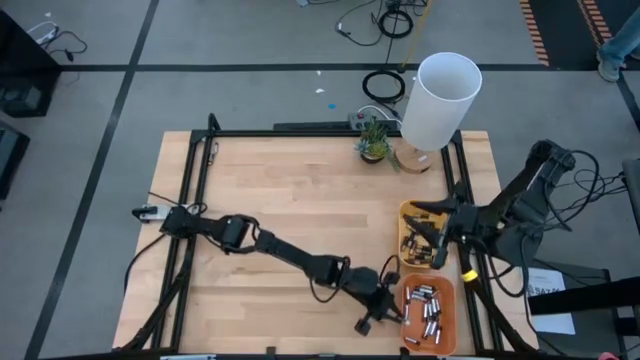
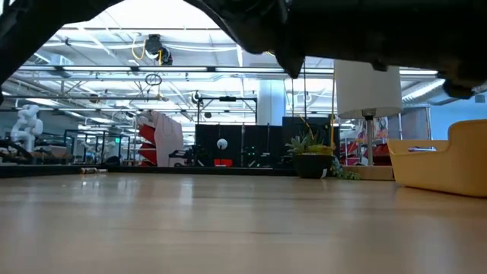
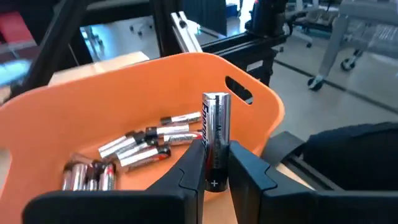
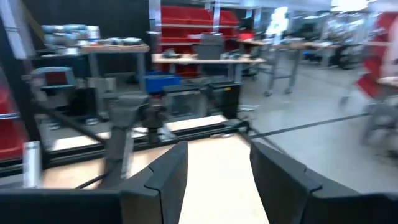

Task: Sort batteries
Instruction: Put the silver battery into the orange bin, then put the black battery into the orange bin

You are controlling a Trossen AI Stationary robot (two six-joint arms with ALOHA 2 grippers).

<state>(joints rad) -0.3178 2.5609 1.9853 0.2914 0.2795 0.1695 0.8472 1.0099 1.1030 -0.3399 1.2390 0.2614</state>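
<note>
I count two trays on the desk's right side: one orange tray (image 1: 446, 296) near, one yellow tray (image 1: 407, 215) behind it. My left tool (image 3: 216, 163) grips one battery (image 3: 216, 138); the loose cells are too heaped to count.

table (image 1: 290, 200): matt wood | batteries (image 3: 149, 140): glossy metal | tray (image 3: 124, 81): smooth plastic

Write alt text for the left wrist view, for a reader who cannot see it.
The left hand grips a silver battery upright between its two dark fingers, held over an orange tray. Several more silver batteries lie loose in the tray, with a blurred workshop behind.
</note>
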